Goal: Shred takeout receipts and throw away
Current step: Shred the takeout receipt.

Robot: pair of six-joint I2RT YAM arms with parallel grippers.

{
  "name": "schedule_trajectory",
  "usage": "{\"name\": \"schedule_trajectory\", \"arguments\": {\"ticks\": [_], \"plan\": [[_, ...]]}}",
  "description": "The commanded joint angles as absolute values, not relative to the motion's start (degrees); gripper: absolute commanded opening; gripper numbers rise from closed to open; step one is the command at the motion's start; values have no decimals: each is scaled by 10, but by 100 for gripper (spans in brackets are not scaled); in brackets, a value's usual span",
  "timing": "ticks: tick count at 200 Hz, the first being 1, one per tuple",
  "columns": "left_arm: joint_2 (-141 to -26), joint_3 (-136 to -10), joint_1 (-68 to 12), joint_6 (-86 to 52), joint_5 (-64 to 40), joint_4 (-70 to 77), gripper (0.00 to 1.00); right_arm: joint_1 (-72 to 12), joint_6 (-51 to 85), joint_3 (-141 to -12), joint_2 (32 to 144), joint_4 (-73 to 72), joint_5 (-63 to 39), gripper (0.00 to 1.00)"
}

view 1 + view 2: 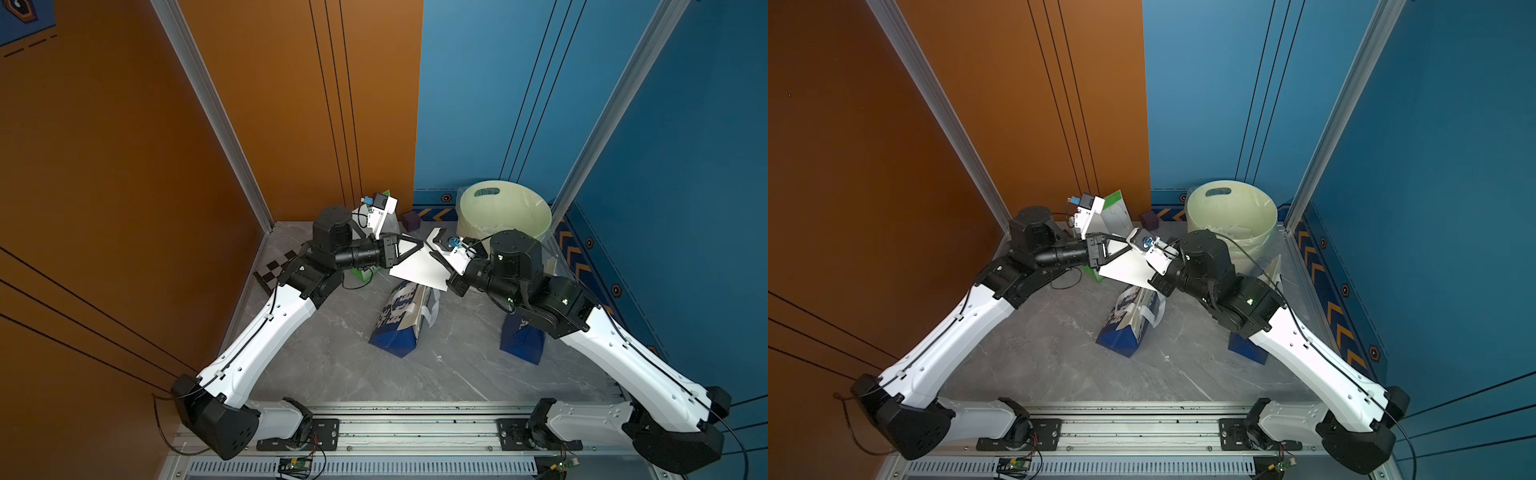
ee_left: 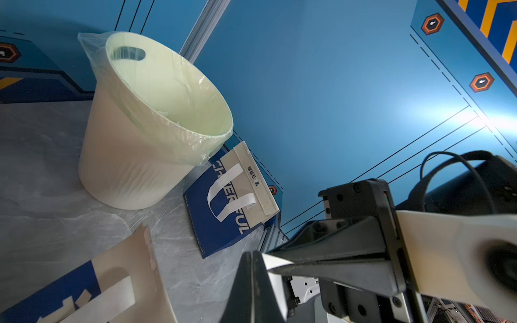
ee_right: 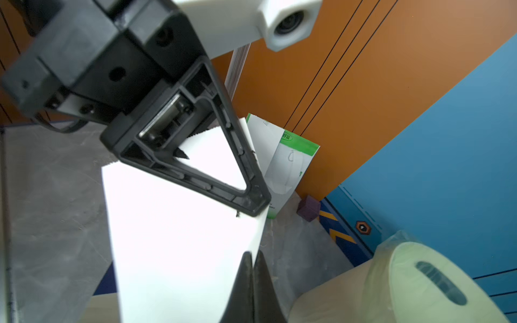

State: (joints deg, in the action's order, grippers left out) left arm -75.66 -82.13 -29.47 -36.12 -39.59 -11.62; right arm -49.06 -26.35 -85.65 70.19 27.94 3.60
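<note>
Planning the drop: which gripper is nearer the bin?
Right. The right gripper sits in front of the bin; the left gripper meets it on the receipt from the far side.

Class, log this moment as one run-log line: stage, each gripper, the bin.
stage: receipt held aloft, ready to tear | left gripper: shut on receipt | right gripper: shut on receipt | bin: lined, white scraps inside

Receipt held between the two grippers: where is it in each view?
Both top views: receipt at centre, between the two arms.
Left wrist: only a white corner of it shows.
Right wrist: it fills the foreground as a broad white sheet.
Shared landmark: the lined bin, in all four.
</note>
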Motion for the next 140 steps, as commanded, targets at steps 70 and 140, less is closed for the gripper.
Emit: {"name": "schedule_trajectory", "arguments": {"ticks": [70, 140], "plan": [[-789, -842, -272, -389, -260, -181, 0, -665, -526, -829, 654, 242, 199, 0], [-807, -865, -252, -357, -229, -181, 0, -647, -241, -857, 623, 257, 58, 0]]}}
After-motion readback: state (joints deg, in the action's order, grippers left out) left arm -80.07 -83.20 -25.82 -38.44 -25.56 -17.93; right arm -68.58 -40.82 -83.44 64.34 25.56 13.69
